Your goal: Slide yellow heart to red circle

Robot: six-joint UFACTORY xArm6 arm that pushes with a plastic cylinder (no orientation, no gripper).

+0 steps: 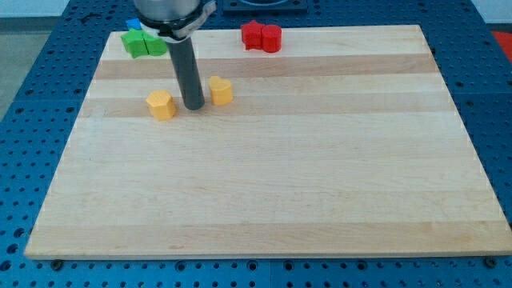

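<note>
- While the dark rod (187,68) is hanging down from the view's top, my tip (194,106) is resting on the wooden board (264,176) in the upper left part of the view.
- No gripper is fitted, so an open or closed state is not applying here; my tip is holding nothing and is sitting in the gap between two yellow blocks.
- One yellow block (221,90) is lying just beside my tip on the view's right; whether the two are touching cannot be told.
- A second yellow block (162,104) is lying near my tip on the view's left, with a small strip of board showing between them.
- The right one of the two is the yellow heart; the right one is showing a notched top.
- Two red blocks (262,37) are sitting together at the board's top edge, up and to the view's right of my tip, well apart from both yellow blocks; the right one is looking round like the red circle.
- Green blocks (142,44) are sitting at the top left corner, with a blue block (134,26) peeking out behind them, partly hidden by the arm.
- A blue perforated table (32,120) is surrounding the board on all sides.
</note>
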